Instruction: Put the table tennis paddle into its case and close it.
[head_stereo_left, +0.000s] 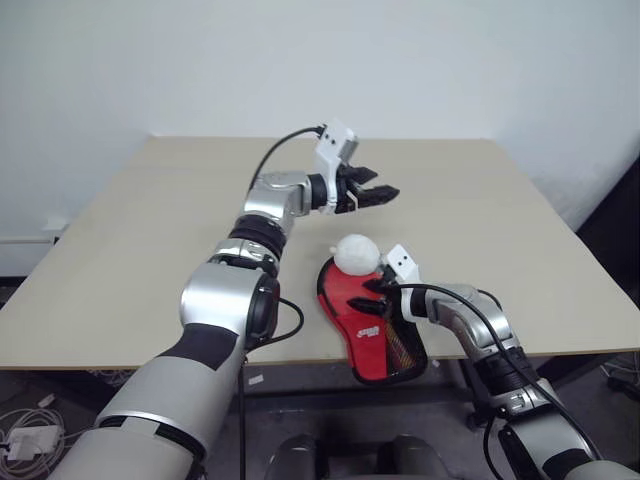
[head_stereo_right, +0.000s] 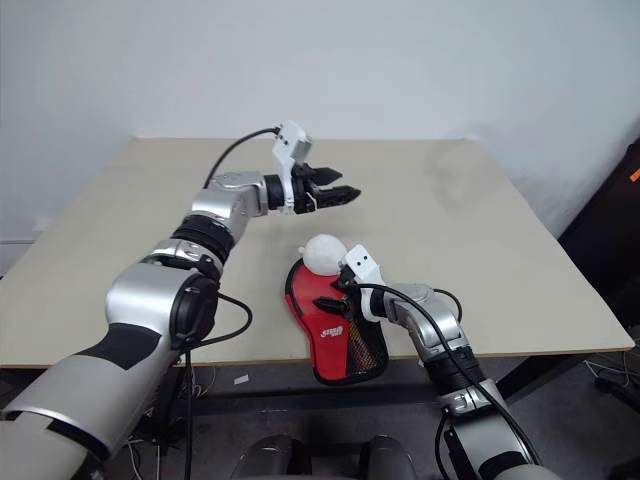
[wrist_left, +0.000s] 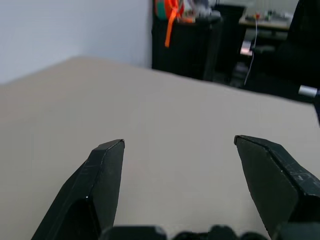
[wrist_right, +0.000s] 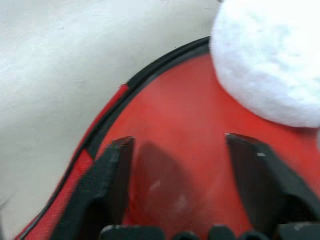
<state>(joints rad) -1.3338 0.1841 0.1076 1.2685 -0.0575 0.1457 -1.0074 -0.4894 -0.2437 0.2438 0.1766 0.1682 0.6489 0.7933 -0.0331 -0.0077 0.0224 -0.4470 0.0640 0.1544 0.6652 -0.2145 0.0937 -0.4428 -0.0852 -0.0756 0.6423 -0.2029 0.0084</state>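
Case (head_stereo_left: 365, 310) lies under the right gripper's (wrist_right: 175, 150) spread fingers (wrist_right: 112, 175).

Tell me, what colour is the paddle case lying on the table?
The case is red with black trim and a small white logo, clearest in the right eye view.

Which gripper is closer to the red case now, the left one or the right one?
The right. The right gripper hovers open just over the case, beside the white lump. The left gripper is open, raised above the table beyond the case.
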